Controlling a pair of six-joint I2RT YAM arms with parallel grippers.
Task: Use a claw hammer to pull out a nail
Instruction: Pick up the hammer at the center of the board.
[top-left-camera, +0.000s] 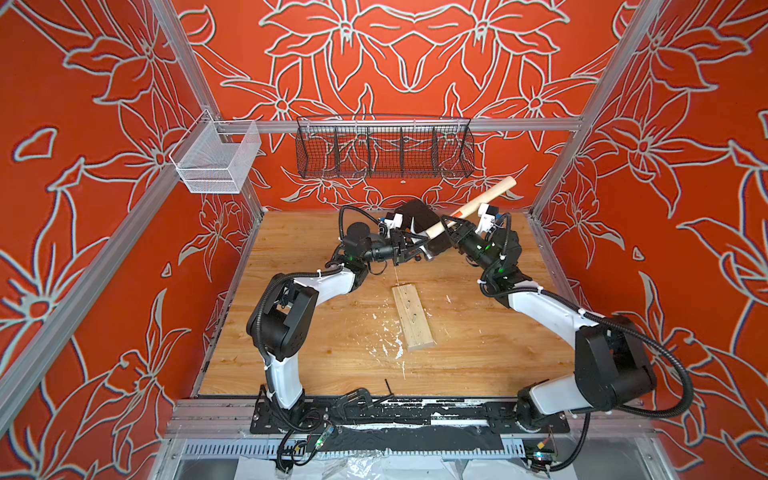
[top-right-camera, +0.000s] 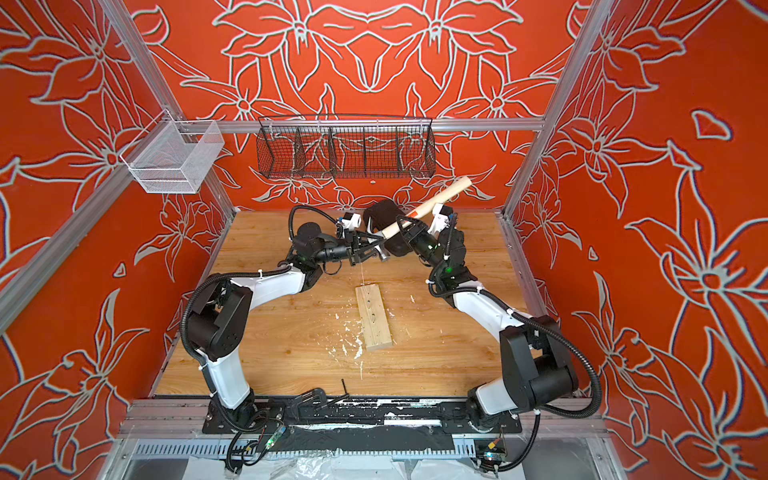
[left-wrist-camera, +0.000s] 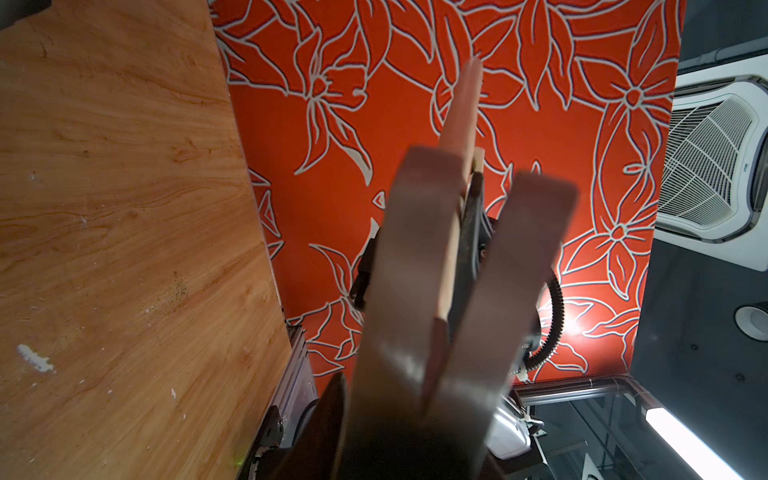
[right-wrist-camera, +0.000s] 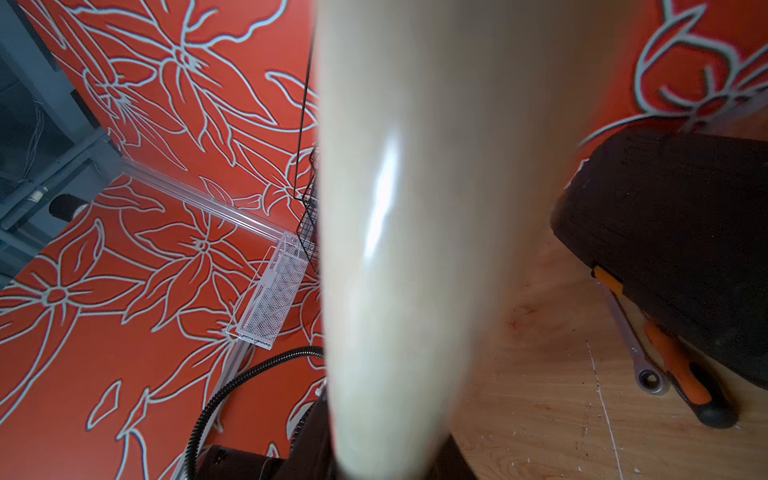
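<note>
Nearest you, the black base plate (top-left-camera: 415, 442) carries both arms at the near edge of the table (top-left-camera: 332, 332). A white mesh basket (top-left-camera: 216, 162) hangs on the left rail, and a black wire basket (top-left-camera: 384, 151) hangs on the back rail. Your left gripper (top-left-camera: 415, 249) sits right at the steel head of the claw hammer (top-left-camera: 482, 199). The forked claw (left-wrist-camera: 415, 291) fills the left wrist view, so you cannot tell how those jaws stand. A pale plank (top-left-camera: 413, 318) lies flat mid-table; the dark marks on top are too small to identify. The hammer is off the table, tilted up toward the back right. Your right gripper (top-left-camera: 451, 225) is clamped on its handle, right beside the orange-red label (top-left-camera: 460, 213), whose writing is unreadable. Beside a black bag (right-wrist-camera: 665, 228) lie a wrench (right-wrist-camera: 636, 345) and an orange-and-black screwdriver (right-wrist-camera: 681, 374).
</note>
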